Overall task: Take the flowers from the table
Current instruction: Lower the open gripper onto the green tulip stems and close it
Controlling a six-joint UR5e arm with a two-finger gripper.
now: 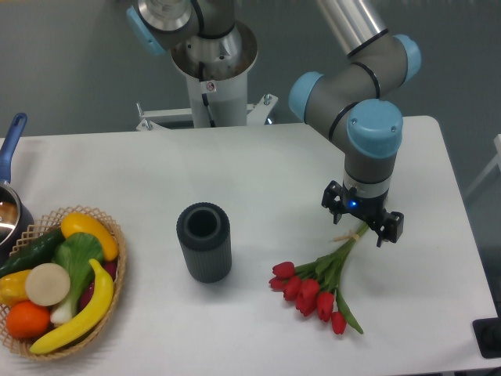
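The flowers point(313, 291), a small bunch of red tulip buds on green stems, lie on the white table point(258, 168) at the front right. The buds point toward the front left and the stem ends point back right. My gripper point(362, 222) points straight down over the stem ends. Its black fingers point(391, 227) are spread to either side of the stems, so it is open. The stem tips are partly hidden under the gripper body, and the bunch still looks flat on the table.
A dark grey ribbed vase point(204, 241) stands upright left of the flowers. A wicker basket point(112, 227) of fruit and vegetables sits at the front left, with a blue-handled pot point(9, 205) behind it. The robot base point(211, 74) stands at the table's far edge.
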